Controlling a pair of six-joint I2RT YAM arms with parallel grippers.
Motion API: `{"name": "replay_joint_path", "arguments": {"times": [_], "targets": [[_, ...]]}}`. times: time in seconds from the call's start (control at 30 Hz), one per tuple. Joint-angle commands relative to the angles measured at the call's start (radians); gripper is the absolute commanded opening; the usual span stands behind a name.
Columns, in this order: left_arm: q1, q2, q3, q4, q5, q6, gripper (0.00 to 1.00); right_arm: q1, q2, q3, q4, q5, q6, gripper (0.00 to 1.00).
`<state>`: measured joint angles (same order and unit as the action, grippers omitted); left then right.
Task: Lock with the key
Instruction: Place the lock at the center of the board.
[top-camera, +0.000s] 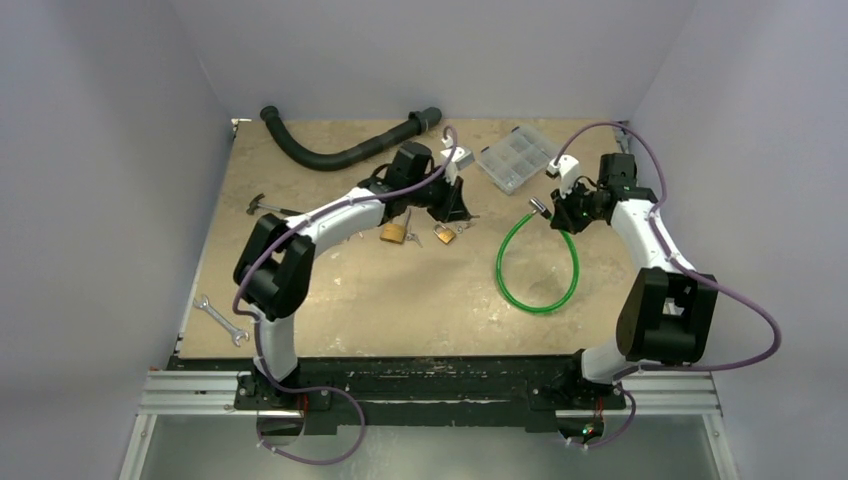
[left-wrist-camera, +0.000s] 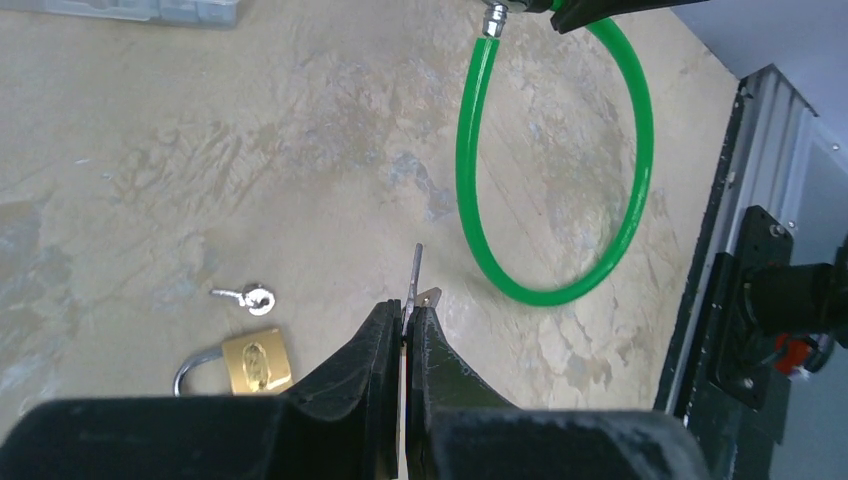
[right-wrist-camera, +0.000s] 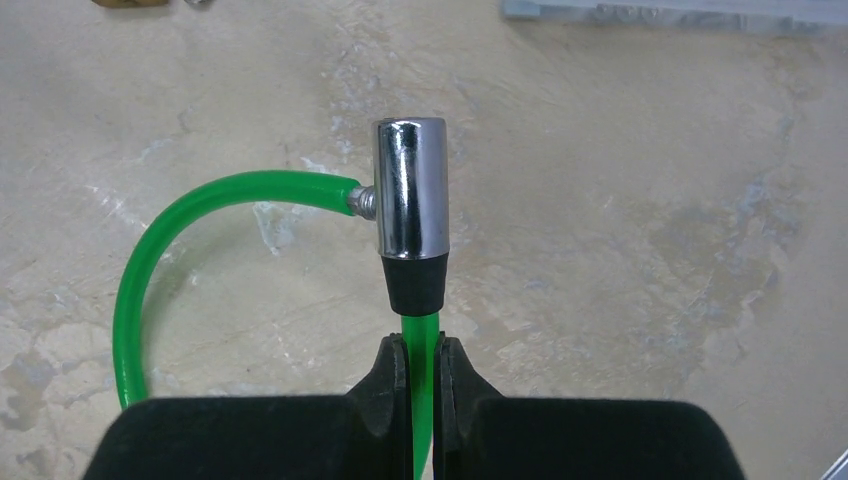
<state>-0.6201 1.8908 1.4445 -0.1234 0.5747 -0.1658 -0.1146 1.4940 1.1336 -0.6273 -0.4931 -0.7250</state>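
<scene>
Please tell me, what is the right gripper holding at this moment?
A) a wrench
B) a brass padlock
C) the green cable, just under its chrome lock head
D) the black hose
C: in the right wrist view, the right gripper has its jaws shut on the green cable, just below the chrome lock head.

On the tan tabletop (top-camera: 400, 300), a black corrugated hose (top-camera: 335, 158) curves along the far edge with a clear compartment box (top-camera: 515, 158) to its right, a small hammer (top-camera: 262, 206) and an open-ended wrench (top-camera: 222, 320) lie at the left, and a brass padlock (top-camera: 393, 233) and a second padlock (top-camera: 445, 236) lie near the middle, the second with a small ringed key (left-wrist-camera: 247, 297) just beside it.
</scene>
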Motion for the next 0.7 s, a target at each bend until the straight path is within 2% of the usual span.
{"name": "replay_joint_path", "arguments": {"times": [0.0,0.2,0.5,0.67], "targets": [[-0.057,0.058,0.056,0.158,-0.098,-0.057,0.0,-0.005,0.011,0.032,-0.009,-0.041,0.032,0.0],[-0.076,0.137,0.104,0.25,-0.114,-0.111,0.0,-0.018,0.081,0.043,-0.02,-0.038,0.082,0.0],[-0.067,0.134,0.134,0.245,-0.102,-0.079,0.0,-0.012,0.217,0.122,0.011,-0.062,0.162,0.0],[-0.066,0.143,0.127,0.27,-0.097,-0.11,0.0,0.035,0.271,0.156,0.054,-0.063,0.208,0.0]]}}
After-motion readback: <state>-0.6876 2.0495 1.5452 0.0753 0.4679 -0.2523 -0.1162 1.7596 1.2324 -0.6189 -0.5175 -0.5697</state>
